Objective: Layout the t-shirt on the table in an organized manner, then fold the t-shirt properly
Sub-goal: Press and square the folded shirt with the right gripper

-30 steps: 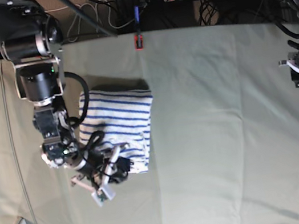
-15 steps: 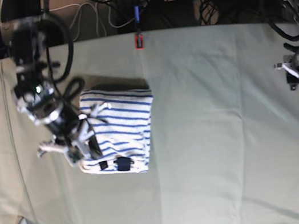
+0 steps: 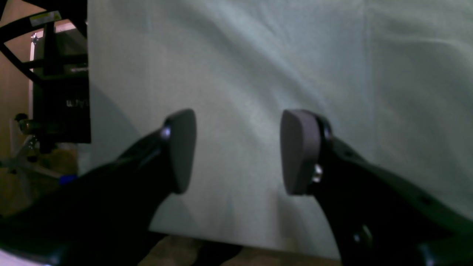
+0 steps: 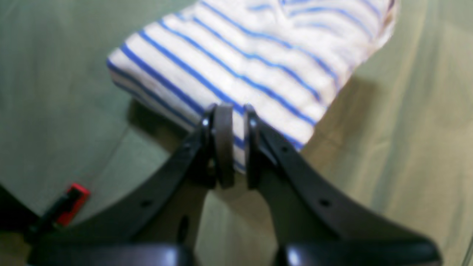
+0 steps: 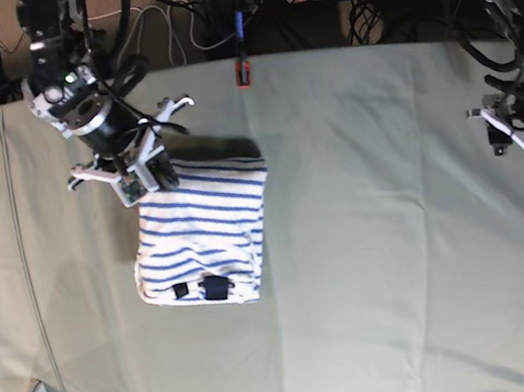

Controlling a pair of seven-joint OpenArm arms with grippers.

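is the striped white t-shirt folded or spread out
Folded: the soft white blue-striped t-shirt lies as a compact layered rectangle on the pale grey-green cloth-covered table.

We record a t-shirt [image 5: 203,237] of white fabric with thin blue stripes and small dark blue tabs at one edge, on a desk [image 5: 391,234] covered in pale grey-green cloth. We note red clamps [image 5: 243,73] at the desk's edges. Both hands, left hand [image 3: 236,151] and right hand [image 4: 236,147], are black with grey pads.
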